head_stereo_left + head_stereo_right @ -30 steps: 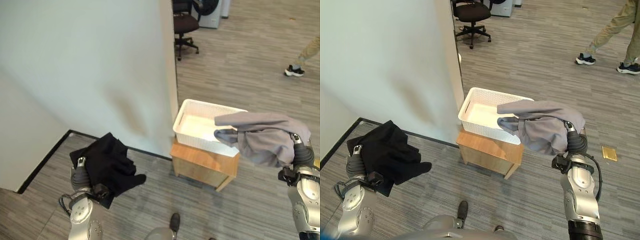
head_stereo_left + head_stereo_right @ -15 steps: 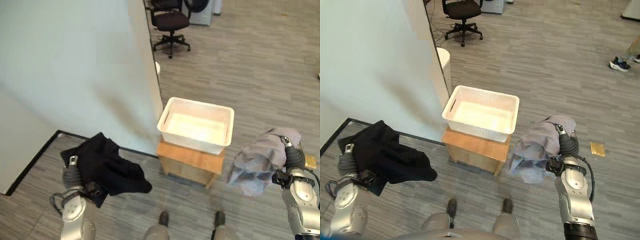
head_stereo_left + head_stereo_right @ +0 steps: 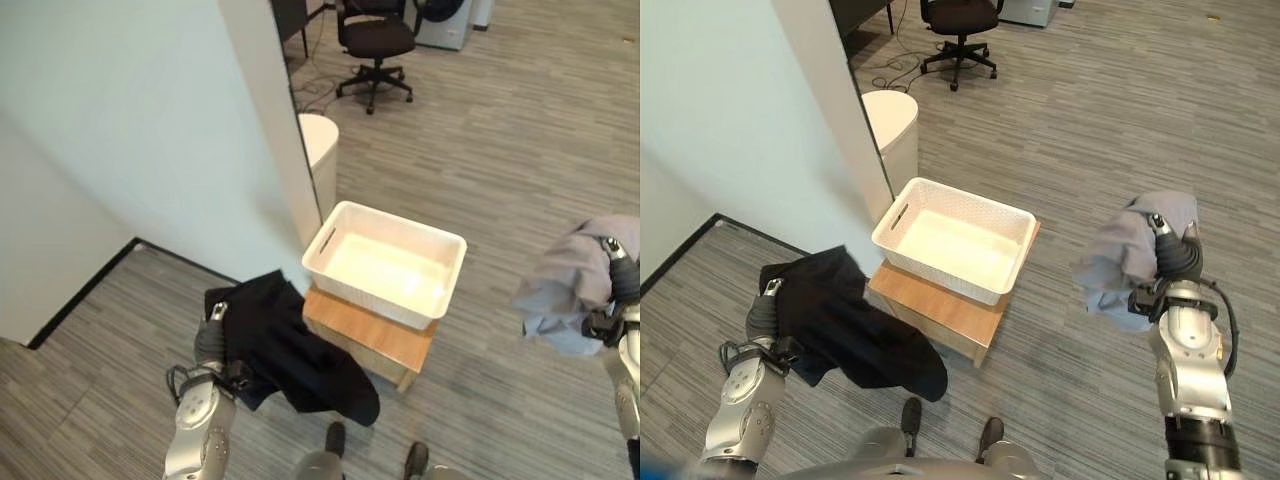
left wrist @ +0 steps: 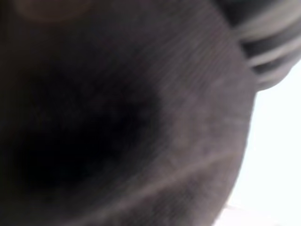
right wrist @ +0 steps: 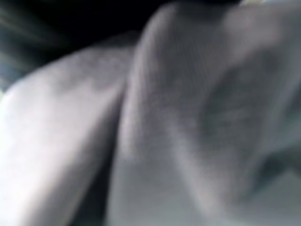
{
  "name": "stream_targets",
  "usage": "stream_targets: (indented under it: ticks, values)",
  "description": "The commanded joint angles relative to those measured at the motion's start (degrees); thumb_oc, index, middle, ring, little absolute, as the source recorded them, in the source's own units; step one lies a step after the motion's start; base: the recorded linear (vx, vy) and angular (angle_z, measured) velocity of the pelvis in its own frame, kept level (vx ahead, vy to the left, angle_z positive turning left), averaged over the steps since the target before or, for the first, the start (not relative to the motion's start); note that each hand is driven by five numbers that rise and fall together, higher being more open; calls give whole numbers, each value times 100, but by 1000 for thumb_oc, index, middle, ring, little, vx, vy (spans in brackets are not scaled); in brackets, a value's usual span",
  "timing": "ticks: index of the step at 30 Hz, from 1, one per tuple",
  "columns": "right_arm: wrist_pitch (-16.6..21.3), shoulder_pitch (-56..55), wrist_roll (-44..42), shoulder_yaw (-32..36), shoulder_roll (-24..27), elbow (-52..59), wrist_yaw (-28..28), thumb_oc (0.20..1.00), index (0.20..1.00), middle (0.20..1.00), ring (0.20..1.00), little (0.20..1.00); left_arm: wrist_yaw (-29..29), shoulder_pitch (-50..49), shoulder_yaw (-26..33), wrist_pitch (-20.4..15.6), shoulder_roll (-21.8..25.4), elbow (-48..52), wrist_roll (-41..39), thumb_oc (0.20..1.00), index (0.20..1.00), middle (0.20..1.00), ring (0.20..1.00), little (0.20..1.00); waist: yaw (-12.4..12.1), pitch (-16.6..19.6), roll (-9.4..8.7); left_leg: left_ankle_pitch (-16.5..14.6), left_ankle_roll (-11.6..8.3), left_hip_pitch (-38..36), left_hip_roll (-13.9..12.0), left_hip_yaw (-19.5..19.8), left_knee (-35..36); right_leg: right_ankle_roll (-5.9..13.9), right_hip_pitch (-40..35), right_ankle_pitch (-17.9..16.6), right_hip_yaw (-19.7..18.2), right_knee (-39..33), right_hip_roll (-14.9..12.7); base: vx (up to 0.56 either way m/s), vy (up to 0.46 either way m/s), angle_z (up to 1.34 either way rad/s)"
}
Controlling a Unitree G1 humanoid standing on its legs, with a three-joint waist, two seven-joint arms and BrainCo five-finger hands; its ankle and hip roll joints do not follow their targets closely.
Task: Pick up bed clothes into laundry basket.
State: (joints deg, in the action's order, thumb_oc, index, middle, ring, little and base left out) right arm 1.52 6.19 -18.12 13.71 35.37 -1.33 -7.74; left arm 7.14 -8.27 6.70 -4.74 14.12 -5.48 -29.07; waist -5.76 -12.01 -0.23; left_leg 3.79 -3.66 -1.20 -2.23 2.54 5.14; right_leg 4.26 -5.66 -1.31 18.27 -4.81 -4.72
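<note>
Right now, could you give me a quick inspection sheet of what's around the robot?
Surface: grey wood-look floor; a low wooden stand bears the basket.
Job's things: white laundry basket, nothing seen inside; black garment draped over the left robot hand, beside the stand; grey garment bunched over the right robot hand, held apart from the basket.
Clutter: nothing seen.
Robot hands: fingers of both are closed on cloth, the left on the black garment, the right on the grey one.
Cables: dark cables on the floor by the wall.
Surroundings: pale wall, white round bin, black office chair.
</note>
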Motion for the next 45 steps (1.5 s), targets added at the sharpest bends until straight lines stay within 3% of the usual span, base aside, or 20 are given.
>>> stream_targets:
  ticks: [1,11,13,21,24,31,32,33,38,45]
  values:
    - [371,709,-311,-310,519,-303,49,200,200,200,200,200,-73,-98,51,-232,435,316,-167,200,200,200,200,200,-356,356,-202,-153,40,149,0,82,-78,319,-128,422,-285,351,-540,67,54,11]
    - [246,1637,-230,-1136,880,-690,122,200,200,200,200,200,-137,-268,-149,-174,538,462,-284,200,200,200,200,200,-678,163,-360,-100,51,405,1,252,-69,355,57,355,-139,298,-506,10,8,10]
    - [199,2207,-21,-1558,1040,-1006,39,200,200,200,200,200,-98,-231,-202,-201,640,461,-353,200,200,200,200,200,-810,15,-370,-50,45,585,3,333,-97,350,183,340,-99,315,-487,-49,-6,7]
    - [19,3283,-271,-2410,733,-1992,-144,200,200,200,200,200,66,-76,-387,-213,781,488,-522,200,200,200,200,200,-1037,-322,-327,43,40,962,25,503,-177,317,475,280,34,351,-454,-19,9,10]
    - [-13,3708,-649,-2567,305,-2503,-336,200,200,200,200,200,223,-32,-430,-200,795,482,-613,200,200,200,200,200,-1128,-443,-266,40,54,1057,39,528,-223,306,568,268,21,366,-452,-1,33,9]
    - [-439,5079,-119,-3675,407,-3910,9,200,200,200,200,200,320,76,-405,-250,885,461,-723,200,200,200,200,200,-1229,-660,-219,56,44,1256,47,524,-313,295,758,232,7,404,-448,3,10,-1]
    - [-519,5191,-187,-3742,366,-4153,62,947,947,947,947,947,333,101,-417,-241,886,477,-739,200,200,200,200,200,-1229,-668,-220,66,42,1251,53,522,-299,296,756,228,4,395,-442,34,11,2]
    - [-560,5270,-279,-3806,323,-4378,153,1000,1000,1000,1000,1000,343,125,-438,-226,883,465,-740,200,200,200,200,200,-1226,-668,-225,68,44,1245,52,523,-285,296,756,227,-2,393,-443,38,13,2]
    - [-804,5610,-9,-4134,266,-5067,384,1000,1000,1000,1000,1000,351,241,-387,-172,1067,465,-651,200,200,200,200,200,-1153,-648,-184,40,49,1176,84,480,-245,319,739,232,-59,403,-455,9,21,-1]
    - [-841,5482,591,-4393,861,-4349,745,1000,1000,1000,1000,1000,475,467,53,-312,1335,404,-583,200,200,200,200,200,-885,-510,-56,3,39,927,102,283,-157,336,715,224,-259,407,-497,13,47,-17]
